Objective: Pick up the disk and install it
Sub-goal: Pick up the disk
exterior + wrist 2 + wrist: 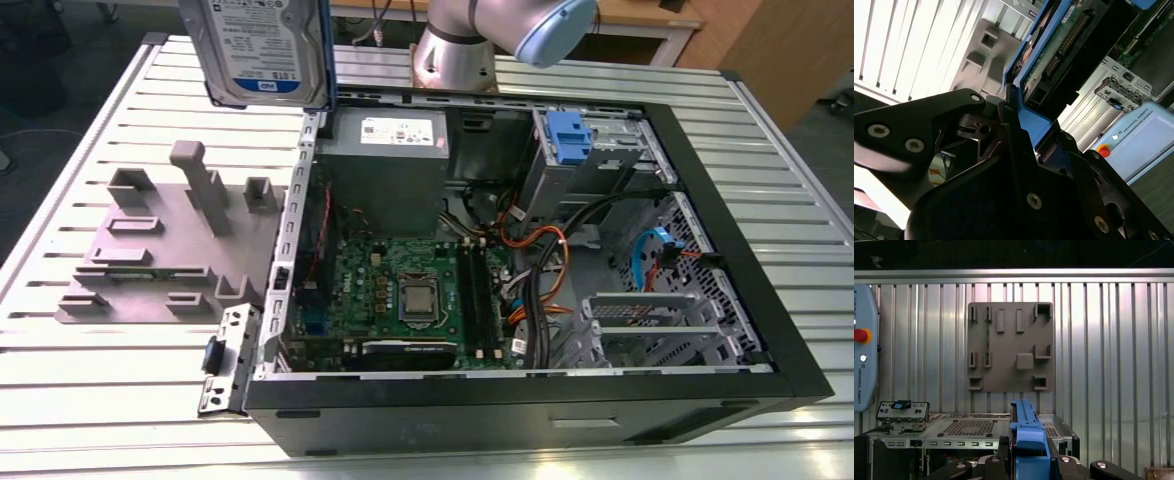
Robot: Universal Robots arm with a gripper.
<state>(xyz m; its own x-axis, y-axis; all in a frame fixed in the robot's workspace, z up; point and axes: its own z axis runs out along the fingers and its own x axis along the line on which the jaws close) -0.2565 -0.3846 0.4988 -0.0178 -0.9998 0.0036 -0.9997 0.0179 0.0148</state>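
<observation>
One claw [1029, 462], mine, and it is clamped on one disk [260, 45]. My black fingers [956, 471] press on both sides of its blue carrier [1026, 432] in both wrist views. The disk hangs upright in the air. In the exterior view it sits at the far left, label facing the camera, above the left wall of the case.

Below it lies one open computer case [534, 415] on the slatted surface [94, 380], its open side turned up. Counting what it holds, from the near wall back:
- one green motherboard [400, 270];
- one bundle of orange and black cables [541, 250] to its right;
- one perforated metal bay [641, 310] at the near right;
- one grey power supply [387, 140] at the far left;
- one blue bracket [567, 135] at the far right.

One grey fixture plate [147, 260] with raised blocks lies just beside the case's left wall. Bare slats run along the plate's near and left edges and past the case's right wall. One arm [467, 40] rises at the far edge.
</observation>
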